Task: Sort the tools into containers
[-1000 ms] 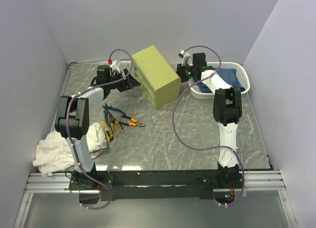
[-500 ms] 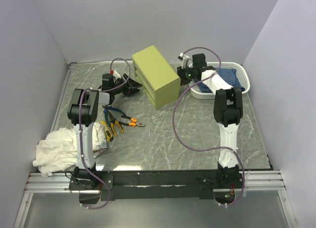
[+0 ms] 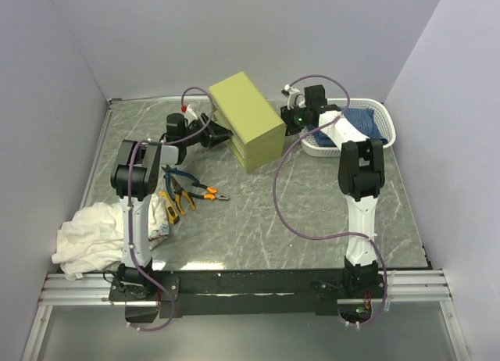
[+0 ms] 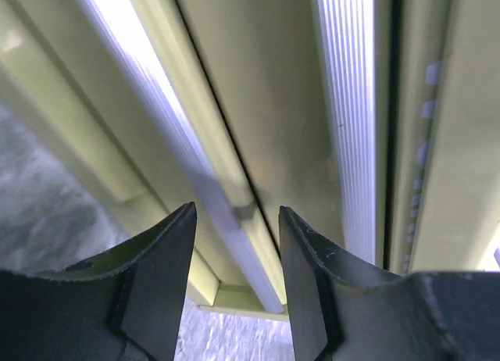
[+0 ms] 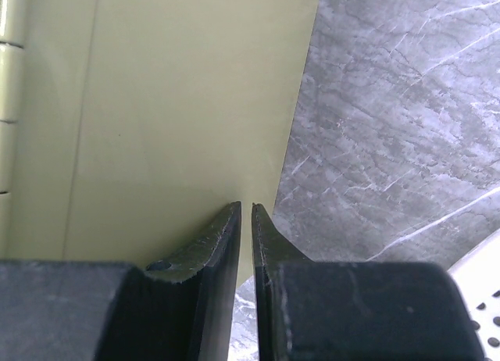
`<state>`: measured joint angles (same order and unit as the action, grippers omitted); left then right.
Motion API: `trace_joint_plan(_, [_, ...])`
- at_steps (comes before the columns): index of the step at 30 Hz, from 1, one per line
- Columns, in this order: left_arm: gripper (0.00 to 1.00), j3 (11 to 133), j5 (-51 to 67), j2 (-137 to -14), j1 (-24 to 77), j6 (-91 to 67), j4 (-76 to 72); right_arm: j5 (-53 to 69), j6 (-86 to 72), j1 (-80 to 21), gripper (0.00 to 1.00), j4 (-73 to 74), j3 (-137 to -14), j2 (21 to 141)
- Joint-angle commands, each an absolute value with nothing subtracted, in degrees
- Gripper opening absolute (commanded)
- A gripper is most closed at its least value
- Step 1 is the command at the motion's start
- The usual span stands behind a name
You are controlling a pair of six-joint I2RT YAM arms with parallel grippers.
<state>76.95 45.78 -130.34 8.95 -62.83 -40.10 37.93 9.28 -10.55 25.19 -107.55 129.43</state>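
The olive cabinet (image 3: 244,115) stands at the back middle of the table, its drawers (image 4: 273,103) pushed in. My left gripper (image 3: 219,134) is at its front face, open, with its fingers either side of a silvery drawer handle rail (image 4: 195,169) and a gap on both sides. My right gripper (image 3: 288,117) is shut with nothing in it, its tips (image 5: 244,207) up against the cabinet's plain back. The tools lie on the table left of centre: blue-handled pliers (image 3: 179,176), orange-handled pliers (image 3: 205,194) and a yellow utility knife (image 3: 168,207).
A crumpled white cloth (image 3: 84,240) lies at the near left, beside the left arm's base. A white perforated basket (image 3: 387,125) holding a blue cloth (image 3: 361,120) sits at the back right, close behind the right arm. The tabletop is grey marble (image 3: 312,197).
My left gripper has shifted a little at the cabinet's front, and its jaws have narrowed around the handle rail. The right gripper has barely shifted.
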Motion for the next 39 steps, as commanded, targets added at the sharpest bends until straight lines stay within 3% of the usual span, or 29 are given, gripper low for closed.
trace_joint_plan(1, [0.52,82.07,48.6,-131.83,10.72,-63.46,-43.94,41.75,8.44,-12.57,0.19,26.46,-107.67,125.6])
trace_joint_plan(5, [0.45,83.93,49.57,-133.42,11.69,-63.28,-44.56,41.75,8.53,-12.66,0.19,26.37,-107.23,125.51])
trace_joint_plan(8, [0.22,83.06,49.39,-132.55,11.43,-62.58,-44.12,42.19,8.0,-12.57,0.19,25.93,-107.31,125.6])
trace_joint_plan(9, [0.01,82.8,49.13,-132.1,11.25,-61.45,-42.82,42.01,7.91,-12.57,0.19,25.84,-107.58,125.6])
trace_joint_plan(17, [0.01,76.91,48.6,-124.72,8.79,-52.14,-31.56,26.2,9.32,-12.22,0.17,20.31,-111.87,120.77])
trace_joint_plan(21, [0.01,73.14,50.62,-121.38,7.21,-46.77,-25.68,29.61,6.43,-12.13,0.19,17.59,-117.85,119.71])
trace_joint_plan(28, [0.01,68.3,51.15,-117.6,6.76,-39.29,-19.95,43.76,-0.54,-16.5,0.26,8.69,-115.13,118.02])
trace_joint_plan(39, [0.01,65.31,51.86,-111.1,3.61,-28.05,-5.04,44.13,-3.08,-19.25,0.25,5.36,-102.22,119.97])
